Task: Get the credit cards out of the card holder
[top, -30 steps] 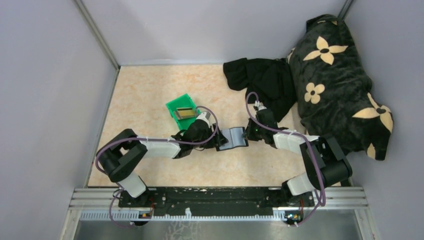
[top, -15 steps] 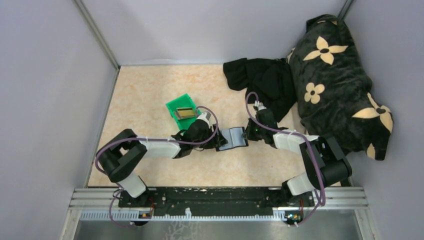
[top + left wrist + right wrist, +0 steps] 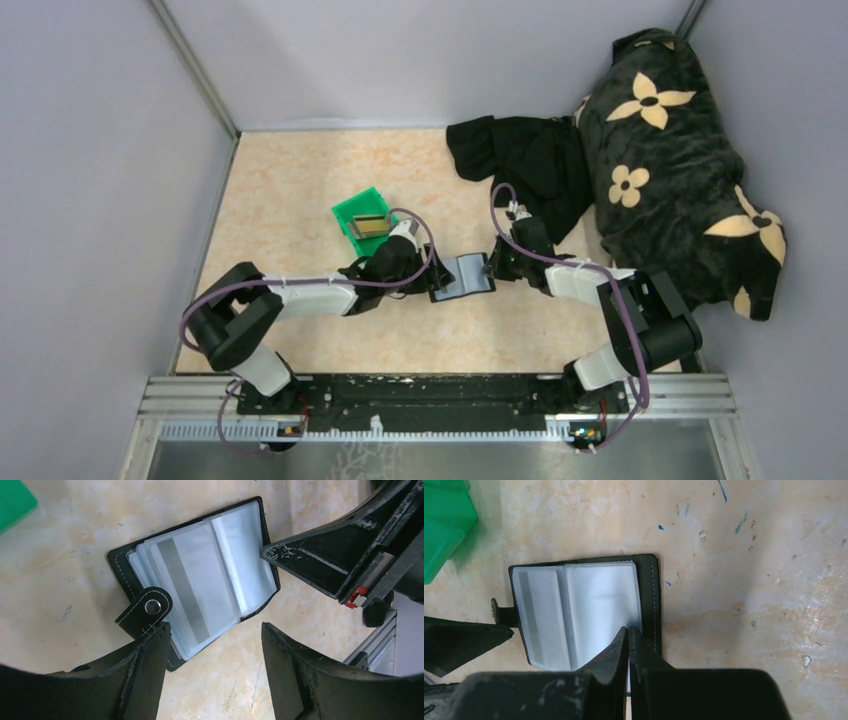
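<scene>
Top external view first: the card holder (image 3: 462, 277) lies open and flat on the bench (image 3: 300, 180), right between my two arms. The left end effector (image 3: 432, 285) is at its left edge and the right end effector (image 3: 492, 268) at its right edge.

Over to the left wrist camera. The left end effector (image 3: 215, 630) is released, its jaws spread wide along the holder's (image 3: 200, 580) near edge with nothing pinched between them. One finger sits just beside the snap tab (image 3: 150, 611). A pale card (image 3: 195, 580) with a grey stripe shows through the clear sleeves, tucked inside the holder.

Right wrist camera now. The right end effector (image 3: 630, 632) is clenched, fingers together with nothing visibly gripped. Its tips come down on the holder (image 3: 584, 610) where the sleeves meet the black right-hand flap (whether they press hard I cannot tell).

Up and left of the holder sits the green bin (image 3: 360, 212), with a gold-brown card (image 3: 373, 227) lying in it. A black cloth (image 3: 525, 160) is heaped at the far right of the bench.
</scene>
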You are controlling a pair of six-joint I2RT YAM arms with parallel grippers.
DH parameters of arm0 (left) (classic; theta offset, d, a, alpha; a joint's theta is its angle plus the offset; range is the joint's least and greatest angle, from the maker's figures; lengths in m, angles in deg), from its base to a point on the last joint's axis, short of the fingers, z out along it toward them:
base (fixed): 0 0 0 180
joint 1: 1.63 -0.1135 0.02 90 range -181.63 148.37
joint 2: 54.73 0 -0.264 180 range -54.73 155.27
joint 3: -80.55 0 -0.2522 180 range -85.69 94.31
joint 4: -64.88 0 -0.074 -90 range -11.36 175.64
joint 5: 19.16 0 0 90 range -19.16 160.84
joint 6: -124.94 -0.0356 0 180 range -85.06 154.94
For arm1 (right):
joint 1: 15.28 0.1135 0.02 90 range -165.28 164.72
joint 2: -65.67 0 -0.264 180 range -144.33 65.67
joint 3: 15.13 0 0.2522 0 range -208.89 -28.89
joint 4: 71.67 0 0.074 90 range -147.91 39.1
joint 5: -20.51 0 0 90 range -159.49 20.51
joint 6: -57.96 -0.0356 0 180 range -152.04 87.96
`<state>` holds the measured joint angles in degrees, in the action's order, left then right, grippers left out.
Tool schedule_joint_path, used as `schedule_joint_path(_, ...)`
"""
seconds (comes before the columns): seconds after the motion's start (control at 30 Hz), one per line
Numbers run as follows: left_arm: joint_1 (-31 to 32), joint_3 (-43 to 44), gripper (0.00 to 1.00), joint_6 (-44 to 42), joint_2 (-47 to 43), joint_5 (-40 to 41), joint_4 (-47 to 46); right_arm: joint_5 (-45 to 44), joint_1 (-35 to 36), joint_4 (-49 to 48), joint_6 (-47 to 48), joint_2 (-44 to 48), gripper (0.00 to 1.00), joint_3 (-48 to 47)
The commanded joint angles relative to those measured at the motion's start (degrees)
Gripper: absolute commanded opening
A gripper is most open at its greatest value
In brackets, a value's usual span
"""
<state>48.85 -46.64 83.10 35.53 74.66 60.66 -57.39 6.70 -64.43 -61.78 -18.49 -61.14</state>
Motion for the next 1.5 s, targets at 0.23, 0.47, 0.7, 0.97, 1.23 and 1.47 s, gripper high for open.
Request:
schedule_joint_path(0.23, 0.17, 4.67, 0.73, -1.15, 6.22, -3.02, -0.49, -1.2, 0.48, 1.87, 0.91, -2.76, 0.0, 0.06)
schedule_joint_path(0.47, 0.06, 4.75, 0.73, -1.04, 8.01, -3.43, 0.05, -1.15, 0.45, 1.86, 1.04, -2.51, 0.0, 0.17)
schedule_joint_path(0.7, 0.04, 6.52, 0.73, -1.04, 10.28, -6.68, -2.62, -1.19, 0.51, 1.57, 0.96, -2.46, 0.0, 0.55)
schedule_joint_path(0.97, -0.03, 9.93, 0.73, -1.68, 11.8, -8.28, -3.04, -1.89, 0.44, 2.94, 0.94, 0.29, 0.0, 0.48)
schedule_joint_path(1.23, 0.05, 11.44, 0.73, -2.36, 11.78, -9.92, -4.67, -2.66, 0.48, 8.5, 2.22, 9.75, 0.0, -1.74)
schedule_joint_path(1.47, -0.02, 12.88, 0.73, -2.71, 12.87, -10.36, -5.38, -3.66, 0.52, 11.45, 3.9, 12.78, 0.0, -2.98)
